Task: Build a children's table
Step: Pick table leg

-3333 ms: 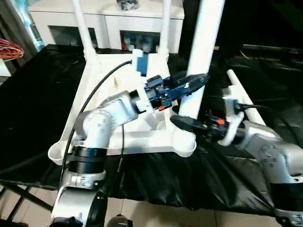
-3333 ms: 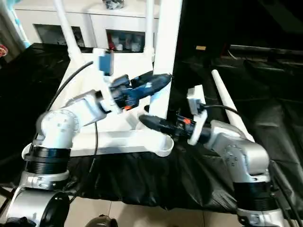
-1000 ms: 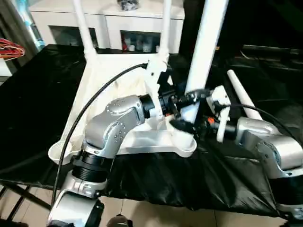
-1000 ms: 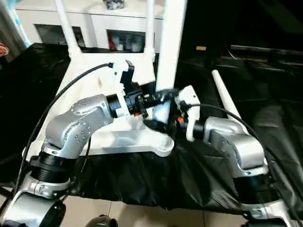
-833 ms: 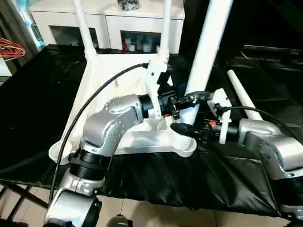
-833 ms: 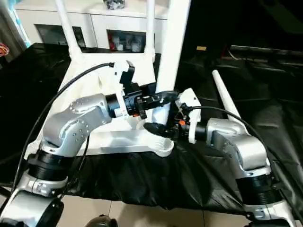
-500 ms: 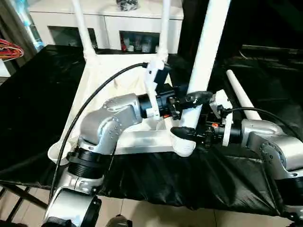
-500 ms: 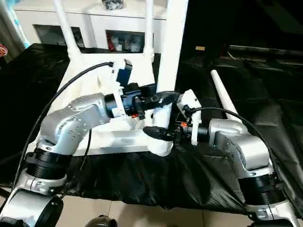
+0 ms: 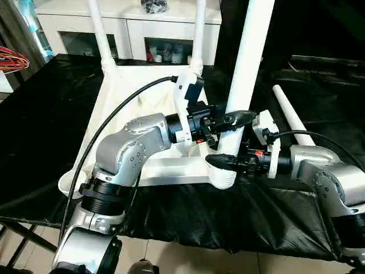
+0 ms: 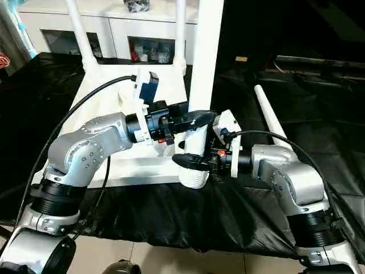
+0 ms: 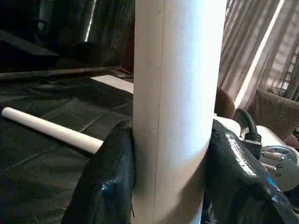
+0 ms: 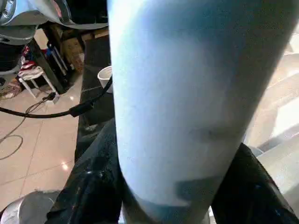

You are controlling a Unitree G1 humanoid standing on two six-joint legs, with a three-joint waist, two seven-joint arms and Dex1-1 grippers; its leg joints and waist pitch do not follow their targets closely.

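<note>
left eye view: the table top (image 9: 131,108) lies upside down on the bench (image 9: 45,125), two far legs (image 9: 98,34) seated. left pincer (image 9: 228,121) and right pincer (image 9: 223,160) both clamp a third leg (image 9: 246,63) upright over the near right corner socket.

left wrist view: the fourth leg (image 11: 51,130) lies loose, still to fit.
</note>
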